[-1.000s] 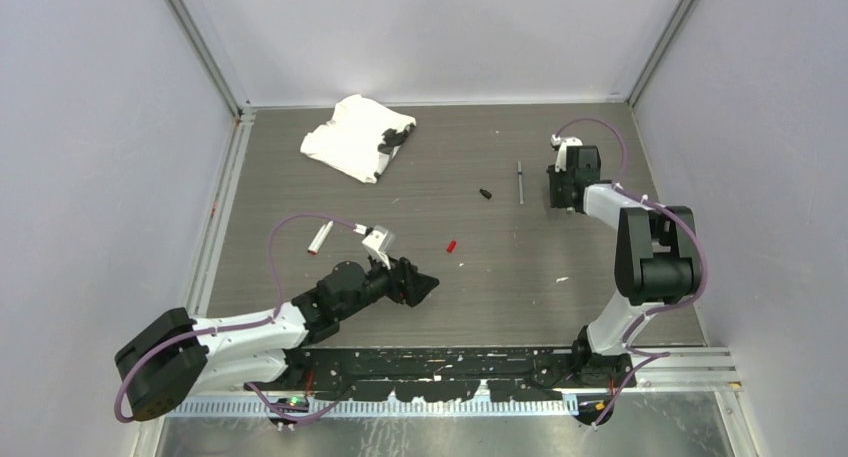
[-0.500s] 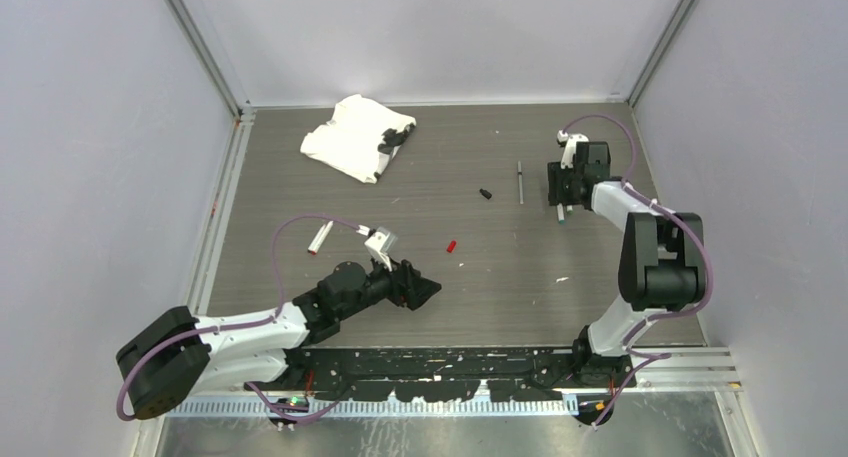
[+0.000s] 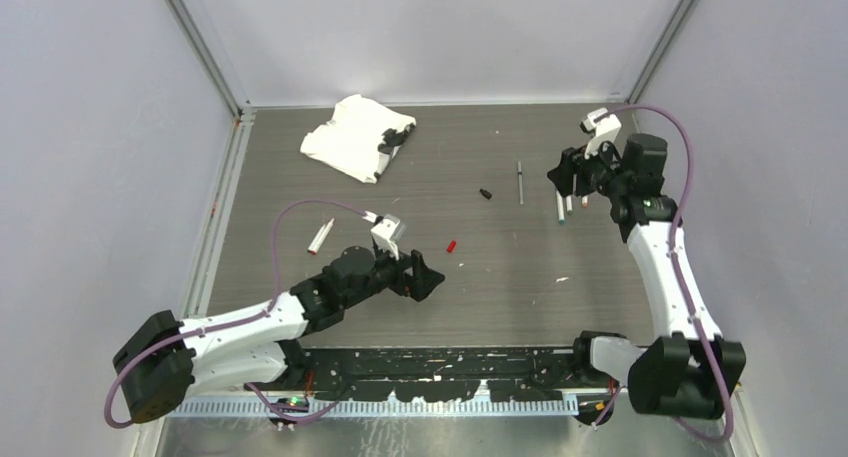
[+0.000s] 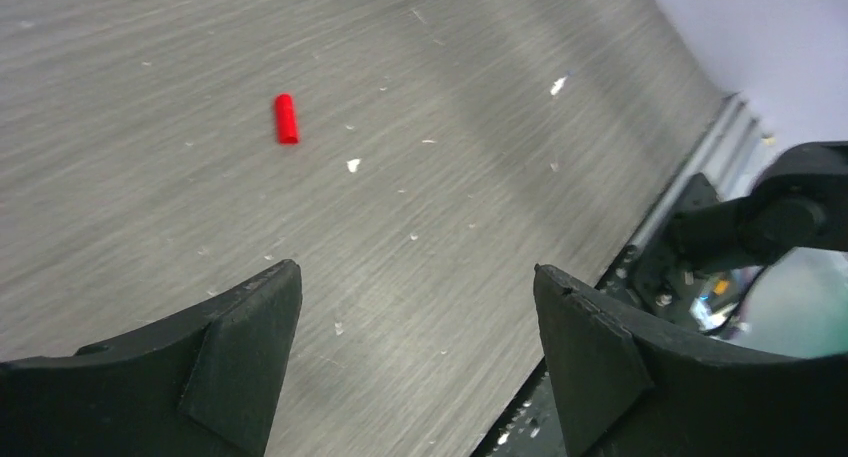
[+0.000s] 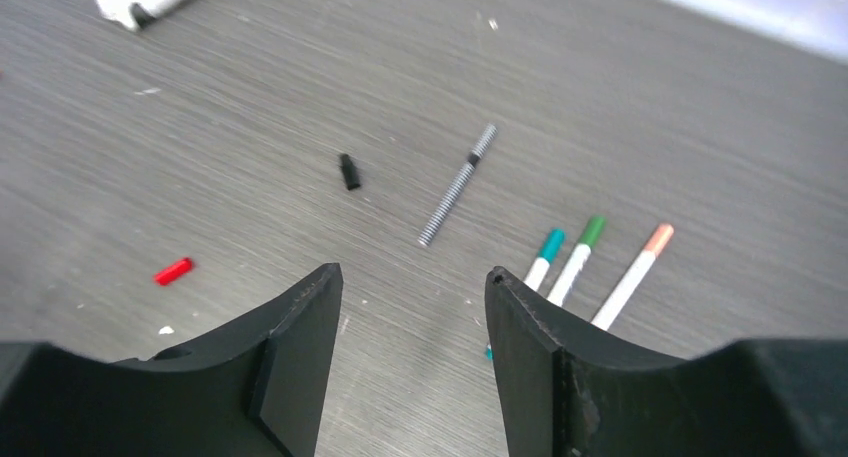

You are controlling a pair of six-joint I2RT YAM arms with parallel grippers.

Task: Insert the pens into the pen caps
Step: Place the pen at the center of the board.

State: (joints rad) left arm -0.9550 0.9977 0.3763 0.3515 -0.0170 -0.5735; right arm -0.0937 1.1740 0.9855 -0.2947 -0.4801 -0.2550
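While left gripper (image 4: pixel 415 275) and right gripper (image 5: pixel 412 275) gape, ribbed grey pen (image 5: pixel 458 185) lies flat.

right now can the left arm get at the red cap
Probably yes: the red cap lies by itself just ahead of the left claw, which is open and empty, and nothing bulky sits between them.

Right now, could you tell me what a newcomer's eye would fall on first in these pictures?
Three capped pens lie side by side at the far right, near the open right fingers. A lone red cap sits mid-table ahead of the open left fingers, and a crumpled white cloth lies at the back left.
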